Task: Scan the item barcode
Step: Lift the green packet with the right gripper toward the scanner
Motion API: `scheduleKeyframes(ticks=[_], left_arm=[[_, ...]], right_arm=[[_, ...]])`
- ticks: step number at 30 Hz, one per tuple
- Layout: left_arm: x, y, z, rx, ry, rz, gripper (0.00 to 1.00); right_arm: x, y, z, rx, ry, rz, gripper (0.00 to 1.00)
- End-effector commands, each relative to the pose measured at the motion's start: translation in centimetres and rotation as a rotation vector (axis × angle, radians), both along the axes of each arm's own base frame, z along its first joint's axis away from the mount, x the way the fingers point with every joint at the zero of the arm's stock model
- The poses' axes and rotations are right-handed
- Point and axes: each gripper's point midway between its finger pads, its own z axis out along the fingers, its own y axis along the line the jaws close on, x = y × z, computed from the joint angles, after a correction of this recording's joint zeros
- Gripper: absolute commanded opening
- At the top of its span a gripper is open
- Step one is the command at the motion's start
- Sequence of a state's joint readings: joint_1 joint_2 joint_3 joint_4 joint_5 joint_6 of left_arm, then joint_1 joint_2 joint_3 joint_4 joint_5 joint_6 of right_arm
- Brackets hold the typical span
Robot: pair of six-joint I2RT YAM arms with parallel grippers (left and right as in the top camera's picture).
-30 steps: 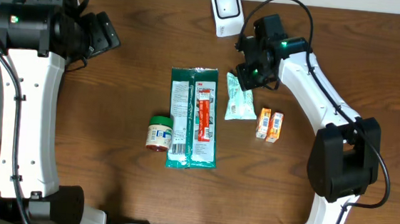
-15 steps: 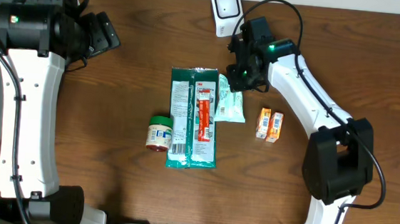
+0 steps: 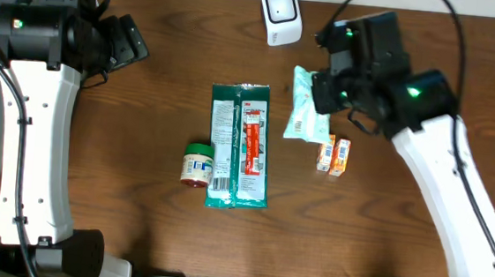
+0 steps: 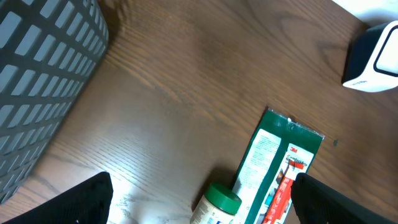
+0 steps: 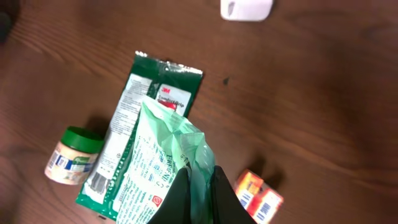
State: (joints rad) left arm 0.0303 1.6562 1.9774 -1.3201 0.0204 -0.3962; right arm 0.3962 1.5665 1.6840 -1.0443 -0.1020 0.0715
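Pouch [image 3: 304, 108] is clamped in my right gripper [image 5: 199, 182], lifted off the table [image 3: 143, 121] between the pack [image 3: 241, 145] and the box [image 3: 334, 154], with the scanner [image 3: 280, 15] at the far edge. Left gripper [image 4: 202, 180] is spread wide and holding nothing, near the basket [image 4: 43, 81]. There's lots of bare wood on the left. Pouch print is too small to read, and the wrist view cuts off its lower end.

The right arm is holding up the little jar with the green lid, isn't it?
Not quite. The right end effector is holding up the pale green packet, not the jar. The right wrist view shows it pinched shut on the packet's top edge. The jar with the green lid is down next to the big green package.
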Motion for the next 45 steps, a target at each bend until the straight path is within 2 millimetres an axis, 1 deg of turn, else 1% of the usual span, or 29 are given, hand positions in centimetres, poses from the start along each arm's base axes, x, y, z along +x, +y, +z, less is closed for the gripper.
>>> scheduleKeyframes(ticks=[1, 2, 5, 8, 10, 12, 15, 16, 19, 22, 25, 28, 29, 32, 37, 40, 45], left_arm=[[0.1, 0.2, 0.1, 0.001, -0.001, 0.014, 0.92], [0.1, 0.2, 0.1, 0.001, -0.001, 0.014, 0.92], [0.1, 0.2, 0.1, 0.001, -0.001, 0.014, 0.92], [0.1, 0.3, 0.1, 0.001, -0.001, 0.014, 0.92], [0.1, 0.2, 0.1, 0.001, -0.001, 0.014, 0.92], [0.1, 0.2, 0.1, 0.001, -0.001, 0.014, 0.92], [0.1, 0.2, 0.1, 0.001, -0.001, 0.014, 0.92], [0.1, 0.2, 0.1, 0.001, -0.001, 0.014, 0.92], [0.1, 0.3, 0.1, 0.001, -0.001, 0.014, 0.92], [0.1, 0.2, 0.1, 0.001, -0.001, 0.014, 0.92], [0.1, 0.2, 0.1, 0.001, -0.001, 0.014, 0.92], [0.1, 0.2, 0.1, 0.001, -0.001, 0.014, 0.92], [0.1, 0.2, 0.1, 0.001, -0.001, 0.014, 0.92], [0.1, 0.2, 0.1, 0.001, -0.001, 0.014, 0.92], [0.1, 0.2, 0.1, 0.001, -0.001, 0.014, 0.92], [0.1, 0.2, 0.1, 0.001, -0.001, 0.014, 0.92], [0.1, 0.2, 0.1, 0.001, -0.001, 0.014, 0.92]], right_arm=[[-0.5, -1.7, 2.2, -0.032, -0.061, -0.04, 0.01], [-0.7, -1.9, 2.9, -0.027, -0.074, -0.042, 0.01], [-1.3, -2.6, 6.3, -0.006, -0.121, -0.07, 0.01], [-1.2, -3.9, 9.4, -0.017, -0.181, -0.15, 0.01], [-1.1, -4.2, 10.6, -0.026, -0.212, -0.168, 0.01], [-0.9, -4.1, 10.9, -0.044, -0.232, -0.175, 0.01], [-0.2, -4.7, 10.5, -0.17, -0.272, -0.236, 0.01], [0.3, -4.8, 10.3, -0.242, -0.296, -0.262, 0.01], [1.5, -3.8, 10.0, -0.406, -0.367, -0.272, 0.01], [2.9, -2.3, 10.4, -0.572, -0.469, -0.286, 0.01], [4.1, -0.5, 11.1, -0.756, -0.564, -0.264, 0.01], [5.6, 1.7, 11.3, -0.916, -0.632, -0.237, 0.01], [6.4, 2.9, 11.2, -0.977, -0.657, -0.222, 0.01], [8.2, 4.8, 10.5, -1.067, -0.687, -0.191, 0.01], [11.6, 7.8, 8.7, -1.198, -0.729, -0.108, 0.01], [13.4, 9.0, 7.7, -1.229, -0.763, -0.094, 0.01], [16.4, 11.0, 5.7, -1.284, -0.83, 0.018, 0.01]])
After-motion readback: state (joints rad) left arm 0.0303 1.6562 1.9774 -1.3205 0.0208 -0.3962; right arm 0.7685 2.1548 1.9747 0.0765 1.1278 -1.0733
